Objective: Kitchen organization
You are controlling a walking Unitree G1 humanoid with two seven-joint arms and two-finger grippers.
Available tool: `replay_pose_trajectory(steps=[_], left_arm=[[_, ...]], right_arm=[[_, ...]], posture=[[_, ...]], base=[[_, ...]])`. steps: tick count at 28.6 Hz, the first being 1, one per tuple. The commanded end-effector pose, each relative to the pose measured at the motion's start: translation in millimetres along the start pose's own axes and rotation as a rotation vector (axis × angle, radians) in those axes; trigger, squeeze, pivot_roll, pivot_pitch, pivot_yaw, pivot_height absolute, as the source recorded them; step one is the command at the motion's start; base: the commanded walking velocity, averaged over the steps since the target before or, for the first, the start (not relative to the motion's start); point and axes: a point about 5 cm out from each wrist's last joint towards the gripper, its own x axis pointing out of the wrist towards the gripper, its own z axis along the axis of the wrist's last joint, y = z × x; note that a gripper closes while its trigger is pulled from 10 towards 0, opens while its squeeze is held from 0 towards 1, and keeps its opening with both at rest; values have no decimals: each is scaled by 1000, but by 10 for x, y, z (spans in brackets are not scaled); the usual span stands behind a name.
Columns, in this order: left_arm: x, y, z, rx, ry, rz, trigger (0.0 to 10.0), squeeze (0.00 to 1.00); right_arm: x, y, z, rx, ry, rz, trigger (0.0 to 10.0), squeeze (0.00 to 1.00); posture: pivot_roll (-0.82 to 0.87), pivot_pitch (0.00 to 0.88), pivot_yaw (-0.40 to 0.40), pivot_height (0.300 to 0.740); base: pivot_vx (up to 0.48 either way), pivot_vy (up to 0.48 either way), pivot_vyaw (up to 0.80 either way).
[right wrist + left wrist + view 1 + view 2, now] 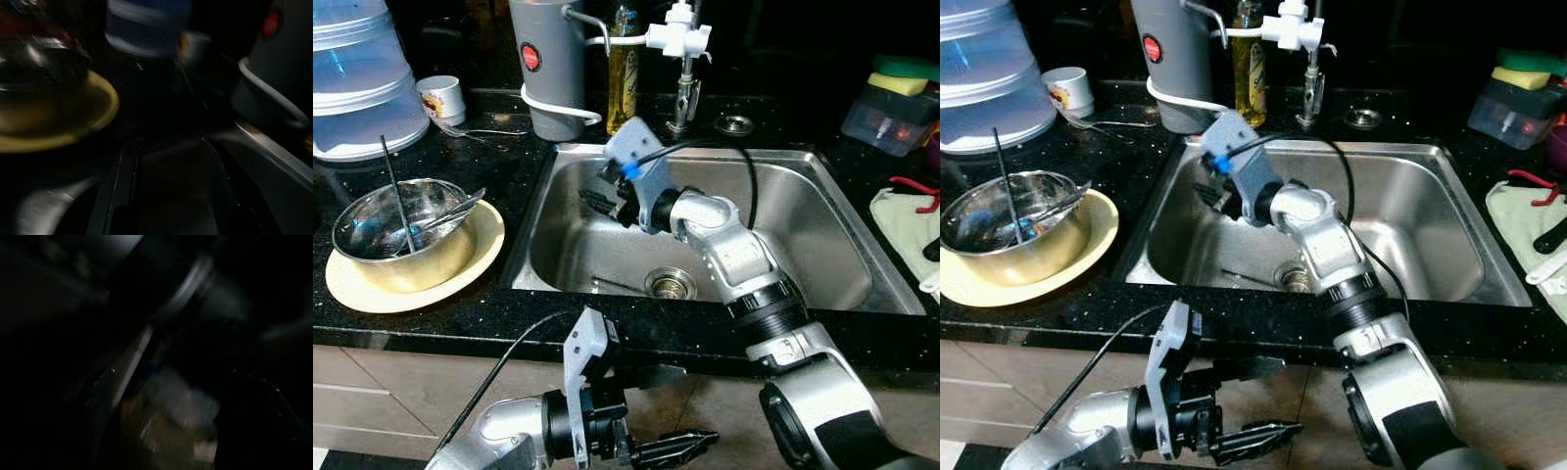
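Head views: right tool (597,199) over the sink (822,235) at its left wall, fingers' state can't tell. Left tool (680,447) low before the counter (499,318), fingers wide apart. Bowl (396,240) with spoons sits on plate (480,259), left of sink. Right wrist: blurred plate, bowl. Left wrist: dark, unreadable.

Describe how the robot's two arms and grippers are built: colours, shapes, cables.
Both arms are silver, rounded segments with black joint rings. Each wrist carries a grey camera block fed by a black cable. The right gripper and left gripper have long black fingers; a blue patch marks the right wrist.
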Motion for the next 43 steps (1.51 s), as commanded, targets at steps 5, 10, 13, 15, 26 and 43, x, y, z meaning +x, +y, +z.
replay_pose_trajectory(steps=[5, 10, 13, 15, 26, 43], left_arm=[[47, -128, 340, 0, -156, -123, 10000, 0], [86, -207, 669, 51, -294, -168, 10000, 0], [101, -224, 843, 99, -354, -151, 10000, 0], [108, -209, 946, 142, -377, -114, 10000, 0], [-88, 65, 1573, 441, -452, 287, 10000, 0], [-548, 798, 1790, 702, -294, 905, 10000, 0]], right_arm=[[-189, -35, 304, 312, -366, 61, 10000, 0], [-324, -229, 372, 430, -526, -56, 10000, 0], [-373, -351, 308, 430, -515, -167, 10000, 0], [-392, -376, 288, 432, -511, -187, 10000, 0], [-409, -356, 129, 382, -405, -230, 10000, 0], [-456, -315, -47, 362, -309, -308, 10000, 0]], posture=[[63, 3, -51, 740], [65, 9, -48, 740], [65, 12, -47, 740], [66, 15, -46, 740], [73, 29, -53, 740], [53, 29, -47, 740]], base=[[0, 0, 0], [0, 0, 0], [0, 0, 490], [0, 0, 775], [0, 0, 776], [0, 0, 366]])
